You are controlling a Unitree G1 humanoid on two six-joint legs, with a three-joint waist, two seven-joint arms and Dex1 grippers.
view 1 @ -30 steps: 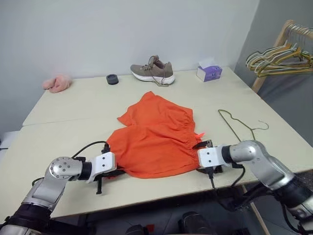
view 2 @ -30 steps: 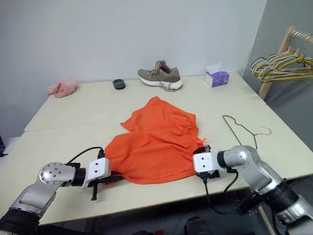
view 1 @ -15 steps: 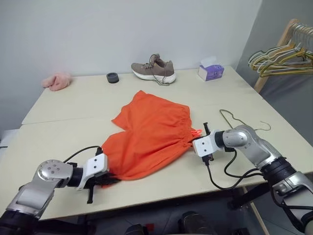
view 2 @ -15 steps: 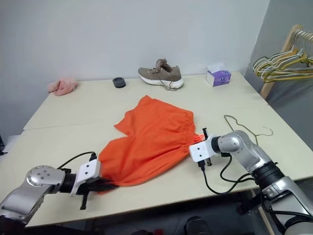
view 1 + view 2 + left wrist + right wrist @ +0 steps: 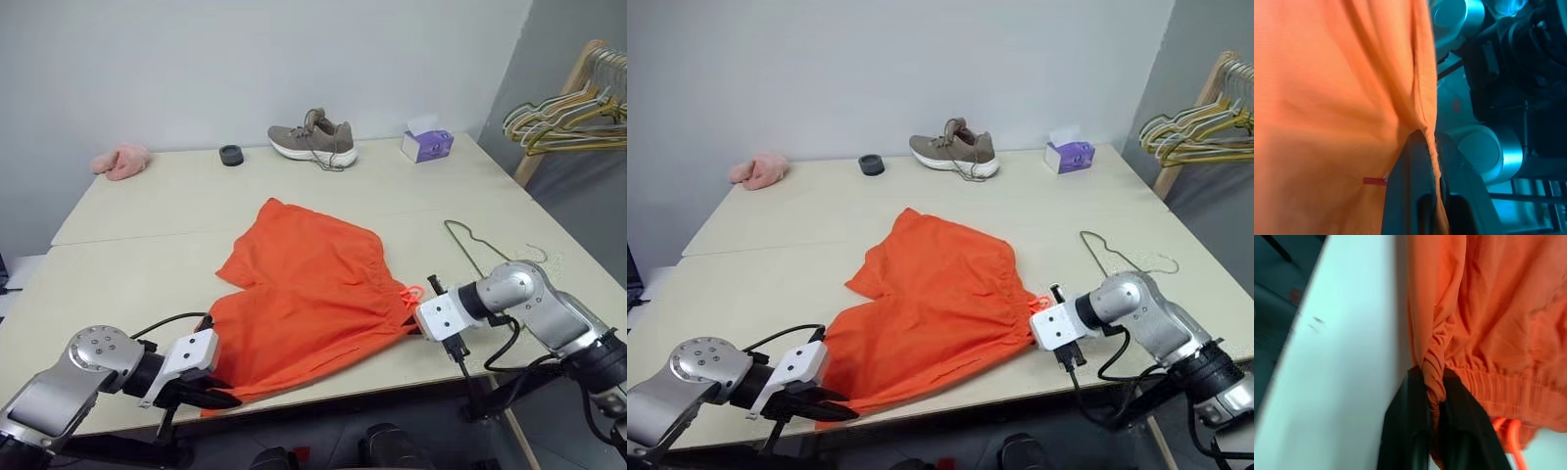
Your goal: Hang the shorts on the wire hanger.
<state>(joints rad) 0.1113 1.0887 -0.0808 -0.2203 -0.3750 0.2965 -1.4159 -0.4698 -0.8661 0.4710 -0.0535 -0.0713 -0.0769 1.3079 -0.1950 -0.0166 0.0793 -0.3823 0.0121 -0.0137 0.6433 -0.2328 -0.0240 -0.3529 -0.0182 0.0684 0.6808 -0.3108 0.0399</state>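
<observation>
Across the near half of the pale bench (image 5: 118, 255) the shorts (image 5: 309, 294) lie spread out, bright orange, reaching from about the bench's middle down to its front edge, with the gathered waistband on the robot's right and the drawstring (image 5: 411, 293) curling out beside it. At the front left corner of the cloth the left gripper (image 5: 217, 397) has its fingers (image 5: 1413, 196) pressed together on the hem of the shorts, a fold of fabric pinched between them in the left wrist view. On the other side the right gripper (image 5: 419, 328) has its fingers (image 5: 1408, 431) clamped on a bunched bit of the elastic waistband, close to the bench's front edge. Just to the right of the shorts, apart from them, the wire hanger (image 5: 480, 257) lies flat on the bench, a thin triangle with its hook toward the right edge. Along the far side near the wall sit a small pink fluffy cloth (image 5: 121, 162), a dark round object (image 5: 231, 155), a brown shoe (image 5: 313, 140) and a purple tissue box (image 5: 427, 145). Off the bench at the right, a bunch of coloured hangers (image 5: 563, 122) hangs from a wooden rack (image 5: 549, 117).
</observation>
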